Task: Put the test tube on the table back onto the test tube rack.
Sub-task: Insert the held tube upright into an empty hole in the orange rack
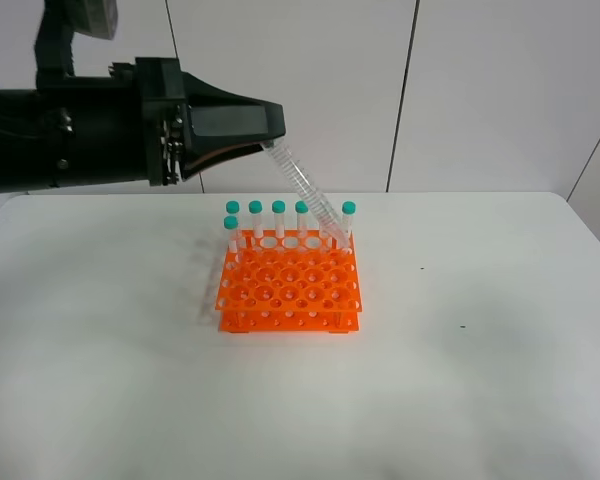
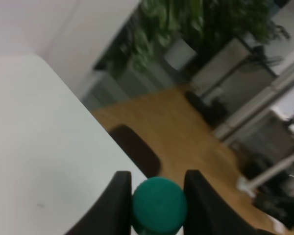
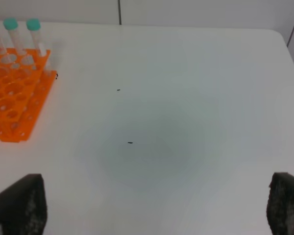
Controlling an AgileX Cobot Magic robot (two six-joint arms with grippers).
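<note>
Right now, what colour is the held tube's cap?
Teal green: cap of the test tube, clearest in left wrist view.

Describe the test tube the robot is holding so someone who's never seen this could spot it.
On the white table sits an orange test tube rack with teal-capped tubes upright along its back. The test tube is the only slanted one, running from the left gripper above down to that back row.

text: none legible | labels, brands: none legible | numbers, signs: none legible | surfaces checked: test tube rack [image 1: 288,290], table [image 1: 480,350] (the room [image 2: 225,73] past the table edge is too blurred to read)
</note>
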